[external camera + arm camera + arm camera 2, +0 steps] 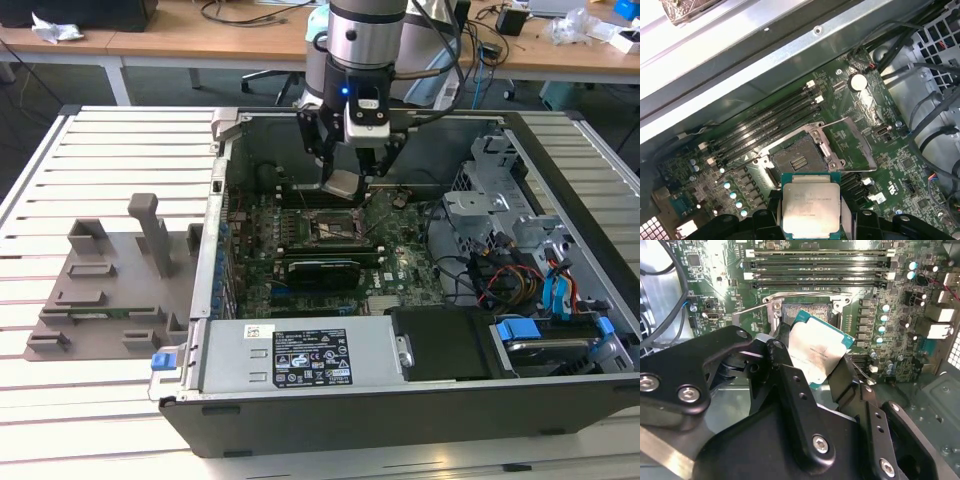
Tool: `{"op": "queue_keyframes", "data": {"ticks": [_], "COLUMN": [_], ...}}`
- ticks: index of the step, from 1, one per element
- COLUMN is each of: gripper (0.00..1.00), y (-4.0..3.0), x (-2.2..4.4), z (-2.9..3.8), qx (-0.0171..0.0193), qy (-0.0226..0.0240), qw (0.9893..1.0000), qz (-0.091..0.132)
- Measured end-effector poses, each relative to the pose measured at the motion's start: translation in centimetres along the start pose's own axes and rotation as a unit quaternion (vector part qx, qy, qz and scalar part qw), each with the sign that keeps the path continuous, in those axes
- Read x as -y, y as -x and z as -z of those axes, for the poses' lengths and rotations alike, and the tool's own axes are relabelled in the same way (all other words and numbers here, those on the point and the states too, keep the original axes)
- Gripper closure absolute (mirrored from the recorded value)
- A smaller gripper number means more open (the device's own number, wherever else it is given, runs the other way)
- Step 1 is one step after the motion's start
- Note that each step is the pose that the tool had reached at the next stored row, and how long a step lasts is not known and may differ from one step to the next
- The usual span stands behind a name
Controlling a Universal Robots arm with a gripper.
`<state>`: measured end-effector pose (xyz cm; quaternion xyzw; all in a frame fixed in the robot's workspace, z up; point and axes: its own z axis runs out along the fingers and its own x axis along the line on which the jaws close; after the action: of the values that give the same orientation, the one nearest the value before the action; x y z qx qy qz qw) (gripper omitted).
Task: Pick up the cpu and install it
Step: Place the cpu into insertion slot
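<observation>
both wrist views close over motherboard [900, 165]

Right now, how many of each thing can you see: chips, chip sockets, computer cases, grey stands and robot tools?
cpu, held over the motherboard: 1
tool, gripping the cpu: 1
open socket: 1
computer case: 1
grey fixture, beside the case: 1
Total: 5

open computer case [400, 425], grey fixture [110, 292], slatted table [80, 405]
</observation>
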<state>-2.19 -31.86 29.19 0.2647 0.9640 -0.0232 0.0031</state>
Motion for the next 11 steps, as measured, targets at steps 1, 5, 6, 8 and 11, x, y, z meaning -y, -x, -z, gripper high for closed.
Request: {"op": "queue_keyframes", "data": {"ticks": [1,5,6,8,11], "gripper": [0.45,0.45,0.45,0.45,0.45], "y": [0.0,0.0,0.0,0.0,0.0], "x": [0.0,0.0,0.0,0.0,0.0], "z": [0.0,-0.01,-0.01,-0.01,-0.02], "qx": [-0.0002,-0.0006,-0.0008,-0.001,-0.0015], "qy": [-0.0001,-0.0003,-0.0003,-0.0004,-0.0006], "qw": [1.0,0.9999,0.9998,0.9997,0.9994], "qz": [-0.004,-0.015,-0.018,-0.023,-0.035]}}
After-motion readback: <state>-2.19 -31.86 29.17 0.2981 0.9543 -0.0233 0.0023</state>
